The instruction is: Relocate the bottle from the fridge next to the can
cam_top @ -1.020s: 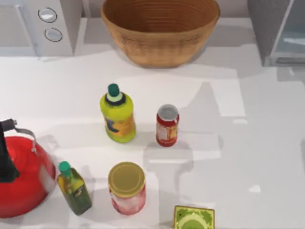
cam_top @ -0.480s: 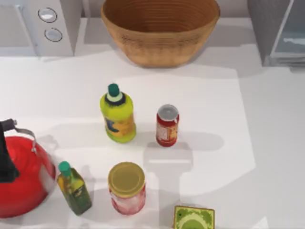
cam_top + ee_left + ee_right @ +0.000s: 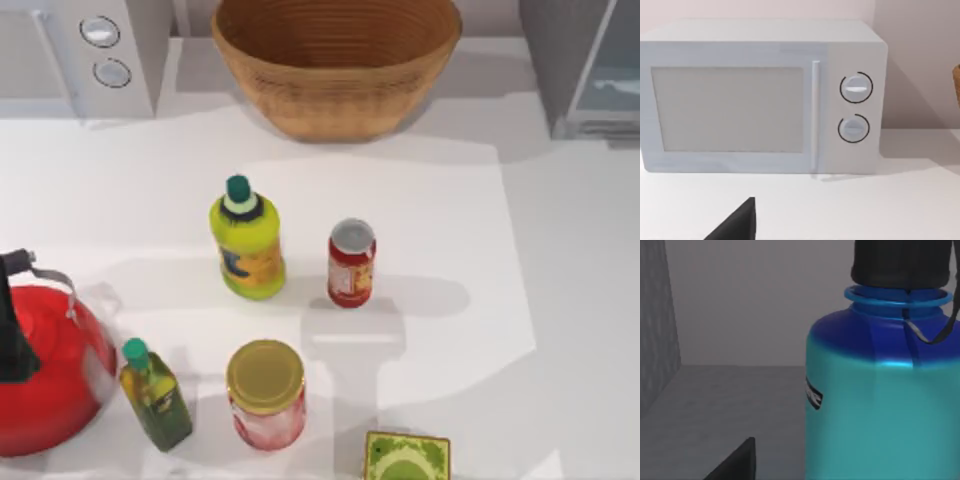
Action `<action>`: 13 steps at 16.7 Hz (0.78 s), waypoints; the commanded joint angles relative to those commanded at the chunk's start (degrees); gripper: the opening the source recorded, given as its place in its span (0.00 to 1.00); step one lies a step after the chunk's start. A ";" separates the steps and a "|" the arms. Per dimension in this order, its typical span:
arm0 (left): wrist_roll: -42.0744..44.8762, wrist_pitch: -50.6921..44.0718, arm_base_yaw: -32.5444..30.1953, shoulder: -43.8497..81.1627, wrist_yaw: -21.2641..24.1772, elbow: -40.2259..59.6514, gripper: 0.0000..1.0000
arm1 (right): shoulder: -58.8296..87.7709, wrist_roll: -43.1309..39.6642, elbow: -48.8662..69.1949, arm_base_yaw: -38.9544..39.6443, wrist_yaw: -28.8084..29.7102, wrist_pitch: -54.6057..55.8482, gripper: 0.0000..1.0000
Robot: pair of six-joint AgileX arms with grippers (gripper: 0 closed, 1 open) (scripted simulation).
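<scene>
While the bottle point(image 3: 885, 390) stands upright on the grey floor inside the fridge point(image 3: 585, 70), it rises close in front of the right gripper, so the right arm is plainly the nearer one. Whether that gripper's fingers are wide or narrow I cannot tell. From above, the can point(image 3: 351, 263) stands mid-table, well apart from the fridge at the far right corner. Left arm idles facing the microwave point(image 3: 765, 97).

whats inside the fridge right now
The right wrist view looks into a grey interior where the bottle stands upright, turquoise with a blue shoulder and black cap. The floor beside it is bare. Whatever lies behind the bottle is hidden by it.
</scene>
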 joint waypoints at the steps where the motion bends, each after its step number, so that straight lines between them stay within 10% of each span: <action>1: 0.00 0.00 0.00 0.00 0.00 0.00 1.00 | 0.64 -0.01 1.29 0.06 0.14 -0.57 1.00; 13: 0.00 0.00 0.00 0.00 0.00 0.00 1.00 | 8.04 -0.08 16.67 1.24 1.47 -8.48 1.00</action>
